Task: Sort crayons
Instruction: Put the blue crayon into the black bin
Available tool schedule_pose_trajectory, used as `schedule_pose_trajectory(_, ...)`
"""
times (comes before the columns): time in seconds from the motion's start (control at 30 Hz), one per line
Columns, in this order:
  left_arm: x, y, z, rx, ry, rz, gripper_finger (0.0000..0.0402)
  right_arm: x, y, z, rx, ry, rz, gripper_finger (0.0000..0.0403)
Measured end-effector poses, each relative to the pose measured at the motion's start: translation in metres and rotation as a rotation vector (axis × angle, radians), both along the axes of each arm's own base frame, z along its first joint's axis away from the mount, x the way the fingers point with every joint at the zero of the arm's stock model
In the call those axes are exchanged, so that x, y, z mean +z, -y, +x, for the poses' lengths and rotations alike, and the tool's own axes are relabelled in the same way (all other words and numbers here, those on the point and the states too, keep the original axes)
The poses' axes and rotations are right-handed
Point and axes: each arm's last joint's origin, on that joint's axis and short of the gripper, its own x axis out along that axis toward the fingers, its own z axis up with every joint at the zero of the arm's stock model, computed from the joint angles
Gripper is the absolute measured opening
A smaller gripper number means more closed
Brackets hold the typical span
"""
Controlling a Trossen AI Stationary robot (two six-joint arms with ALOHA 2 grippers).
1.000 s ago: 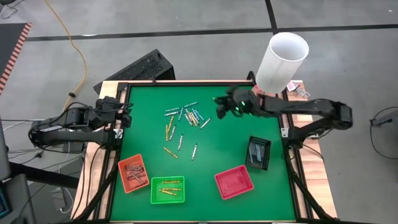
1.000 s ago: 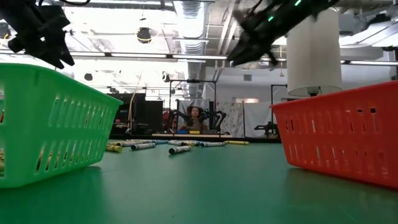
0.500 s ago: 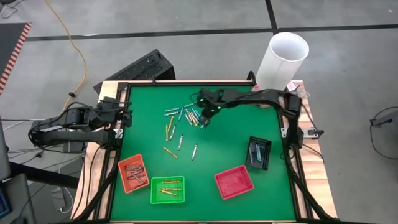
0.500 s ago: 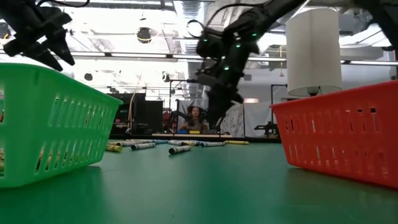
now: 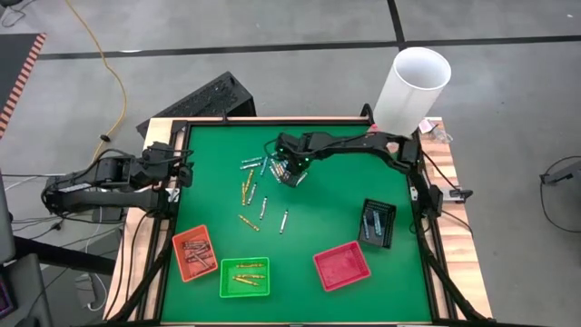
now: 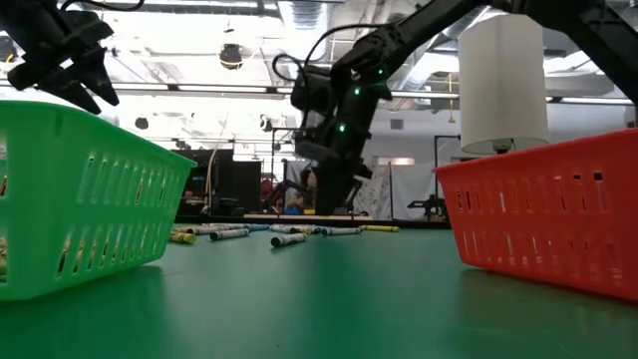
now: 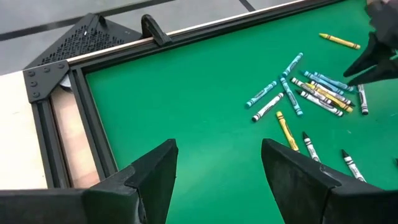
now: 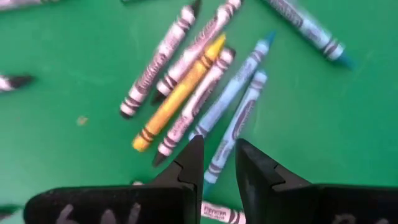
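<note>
The crayons [image 5: 269, 173] lie flat in a loose pile on the green mat, far of its middle; a few strays [image 5: 263, 211] lie nearer. My right gripper [image 8: 219, 144] hangs open just above the pile's right side [image 5: 292, 172], pointing steeply down. Its fingers stand close together over one end of a light blue crayon [image 8: 239, 118], and in the low view [image 6: 327, 204] it shows clear of the mat. My left gripper [image 7: 217, 152] waits open, with nothing between its fingers, at the mat's left edge [image 5: 184, 169].
Along the near side stand an orange tray [image 5: 194, 252], a green tray [image 5: 244, 276] and a red tray [image 5: 342, 265], with a black tray [image 5: 377, 223] to the right. A tall white cylinder [image 5: 413, 86] stands at the far right corner. A black frame [image 5: 272, 121] rims the mat.
My right gripper has swung from the mat's far right toward the left and come down over the crayon pile, tipping from nearly level to steeply downward. Its fingers keep the same gap. The crayons have not moved.
</note>
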Motion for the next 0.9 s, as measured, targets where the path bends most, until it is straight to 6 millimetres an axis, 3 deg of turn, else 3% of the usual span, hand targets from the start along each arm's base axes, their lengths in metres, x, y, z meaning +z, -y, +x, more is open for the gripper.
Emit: schedule_pose_trajectory(0.9, 0.0, 0.0, 0.0, 0.006, 0.012, -0.013, 0.0223, -0.018, 0.012, -0.002, -0.051, -0.074, -0.038, 0.0088)
